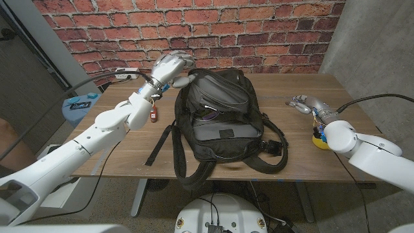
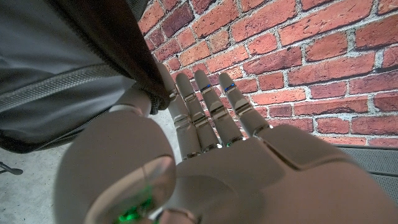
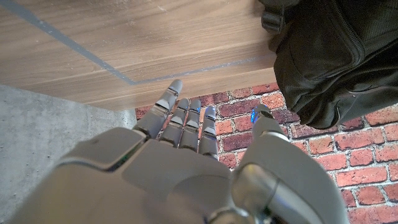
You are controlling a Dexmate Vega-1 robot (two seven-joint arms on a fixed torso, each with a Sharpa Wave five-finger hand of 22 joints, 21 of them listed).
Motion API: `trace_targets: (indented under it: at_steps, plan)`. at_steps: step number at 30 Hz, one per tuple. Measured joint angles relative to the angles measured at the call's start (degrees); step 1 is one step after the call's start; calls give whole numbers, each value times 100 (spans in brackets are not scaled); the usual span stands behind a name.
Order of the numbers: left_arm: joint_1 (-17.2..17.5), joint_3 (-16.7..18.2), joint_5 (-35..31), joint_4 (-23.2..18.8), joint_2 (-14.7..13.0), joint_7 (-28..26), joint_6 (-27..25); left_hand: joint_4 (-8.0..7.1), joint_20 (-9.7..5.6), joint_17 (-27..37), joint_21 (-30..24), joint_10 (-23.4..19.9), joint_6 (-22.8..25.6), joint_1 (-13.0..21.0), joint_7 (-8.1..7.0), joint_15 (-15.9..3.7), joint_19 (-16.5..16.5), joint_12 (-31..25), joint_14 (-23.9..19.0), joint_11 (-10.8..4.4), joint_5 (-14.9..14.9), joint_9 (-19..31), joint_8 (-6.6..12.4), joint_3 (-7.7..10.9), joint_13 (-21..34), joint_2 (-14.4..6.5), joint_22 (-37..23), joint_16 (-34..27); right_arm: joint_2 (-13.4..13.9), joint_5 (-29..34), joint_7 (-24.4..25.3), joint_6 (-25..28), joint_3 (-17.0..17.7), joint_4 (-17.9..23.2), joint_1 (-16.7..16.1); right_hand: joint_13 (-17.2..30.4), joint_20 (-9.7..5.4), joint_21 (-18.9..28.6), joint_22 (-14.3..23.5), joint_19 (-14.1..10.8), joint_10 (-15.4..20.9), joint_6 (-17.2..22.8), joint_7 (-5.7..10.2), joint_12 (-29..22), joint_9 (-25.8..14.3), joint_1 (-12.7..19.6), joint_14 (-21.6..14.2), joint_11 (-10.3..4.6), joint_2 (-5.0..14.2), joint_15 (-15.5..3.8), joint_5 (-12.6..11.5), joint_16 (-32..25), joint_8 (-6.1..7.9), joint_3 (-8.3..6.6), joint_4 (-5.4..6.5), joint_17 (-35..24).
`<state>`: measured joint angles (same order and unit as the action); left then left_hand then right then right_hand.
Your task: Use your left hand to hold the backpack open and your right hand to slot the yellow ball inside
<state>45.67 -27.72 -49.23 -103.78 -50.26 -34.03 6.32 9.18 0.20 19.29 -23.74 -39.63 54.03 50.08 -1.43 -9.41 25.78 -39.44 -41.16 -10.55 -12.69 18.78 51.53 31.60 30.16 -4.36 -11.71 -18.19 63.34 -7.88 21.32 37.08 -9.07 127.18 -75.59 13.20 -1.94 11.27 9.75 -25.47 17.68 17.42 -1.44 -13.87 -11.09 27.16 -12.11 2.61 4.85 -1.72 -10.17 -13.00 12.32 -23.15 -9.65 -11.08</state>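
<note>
The black backpack (image 1: 220, 123) lies in the middle of the table with its main compartment unzipped and gaping. My left hand (image 1: 169, 68) is at its top left corner; in the left wrist view this hand (image 2: 205, 162) pinches the backpack's (image 2: 68, 68) fabric edge between thumb and fingers. My right hand (image 1: 304, 103) hovers over the table to the right of the bag, fingers (image 3: 186, 121) stretched out and holding nothing. The yellow ball (image 1: 319, 139) sits on the table by my right wrist, partly hidden by the arm. In the right wrist view the backpack (image 3: 336, 56) is beyond the fingertips.
A small red object (image 1: 153, 116) lies under my left forearm. A loose black strap (image 1: 158, 145) trails toward the table's (image 1: 116, 162) front edge on the left, and more straps (image 1: 275, 152) spill on the right. A brick wall stands behind. A blue item (image 1: 81, 103) sits off the table's left.
</note>
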Motion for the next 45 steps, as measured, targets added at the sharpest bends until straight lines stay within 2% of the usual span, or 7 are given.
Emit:
trace_targets:
  at_steps: [1, 2, 8, 9, 20, 33, 45]
  plan:
    - [-9, -12, 0, 8, 14, 0, 0, 0, 0, 0, 0, 0, 0, 2, 0, 0, 0, 0, 0, 0, 10, 0, 0, 0, 0, -1, 0, 0, 0, 5, -14, 69, 0, 0, 0, 0, 0, 0, 0, 0, 0, 0, 0, 0, 0, 0, 0, 0, 0, 0, 0, 0, 0, 0, 0, 0]
    - [-12, -15, 44, 11, 20, 16, -39, 0, 0, 5, 0, 0, 0, 2, 0, 0, 0, 0, 0, 0, 11, 0, 0, 0, 0, -2, 0, 0, 130, 8, -24, 123, 43, 147, -76, 0, 13, 0, 0, -14, 0, 22, -21, 0, 0, 0, 0, 0, 0, 0, 0, 0, 0, 0, 0, 0]
    - [-55, -62, 79, 50, 109, 30, -73, 0, 0, 27, 0, 0, 0, 9, 0, -20, 0, 0, -20, -1, -34, -10, 0, 0, 0, -7, 0, 0, 222, 46, -65, 393, 50, 244, -115, 43, 60, 0, 0, -60, 62, 53, -52, -33, 0, 68, -41, 62, -68, 40, 0, 0, 21, 49, 1, 0]
    - [-66, -77, 109, 61, 129, 33, -99, 9, 0, 23, 0, 0, 0, 10, 0, -20, 0, 0, -20, -1, -34, -17, 0, 9, 0, -7, 0, 0, 303, 55, -69, 442, 49, 329, -142, 54, 60, 0, 0, -60, 62, 61, -61, -33, 0, 67, -41, 62, -67, 40, 0, 0, 21, 49, 1, 0]
    - [-191, -226, 153, 186, 340, 28, -167, 48, 0, 11, -23, -54, 53, 69, 52, 20, 0, -24, -102, 52, -34, -30, 46, 48, 27, 21, -1, 44, 484, 77, -82, 789, 75, 513, -277, 81, 92, 0, -1, -92, 92, 61, -60, -33, 1, 98, -101, 33, -98, 42, 3, 0, 21, 72, 25, 1]
    - [-402, -427, 219, 377, 578, 21, -231, 48, 0, 27, -66, -83, 49, 95, 56, 10, 0, -43, -154, 82, -89, -32, 83, 48, 26, 45, -1, 44, 662, 35, -85, 1112, 407, 744, -684, 100, 91, 0, -1, -132, 92, 61, -60, -33, 1, 128, -101, 33, -128, 42, 3, 0, 21, 103, 25, -26]
    - [-538, -547, 292, 489, 656, 91, -246, 47, 0, 54, -66, -93, 61, 95, 83, 10, 0, -43, -153, 91, -111, -32, 106, 47, 52, 45, -1, 44, 892, 81, -203, 1399, 592, 867, -924, 108, 111, 0, -1, -152, 85, 60, -60, -32, 2, 151, -132, 84, -151, 72, 3, 0, -4, 135, 25, -26]
